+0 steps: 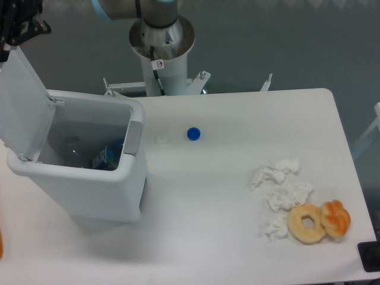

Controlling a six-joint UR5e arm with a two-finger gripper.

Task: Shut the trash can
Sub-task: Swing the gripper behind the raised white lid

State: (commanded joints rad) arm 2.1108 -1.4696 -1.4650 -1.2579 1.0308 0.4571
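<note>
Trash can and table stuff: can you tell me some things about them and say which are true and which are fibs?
1. The trash can lid is shut. False: it stands open.
2. A blue cap lies on the table. True.
3. The donut is inside the can. False: it lies on the table by the tissues.
4. Something is inside the can. True.
5. The gripper is above the lid's top edge. True.

The trash can [83,172] stands on the left of the bench [237,237] with its lid [21,98] raised. The pincer [12,32] is at the lid's top edge; its jaws are partly cut off. A blue cap [193,134], crumpled tissues [282,190], a donut and a pastry [317,221] lie to the right.
</note>
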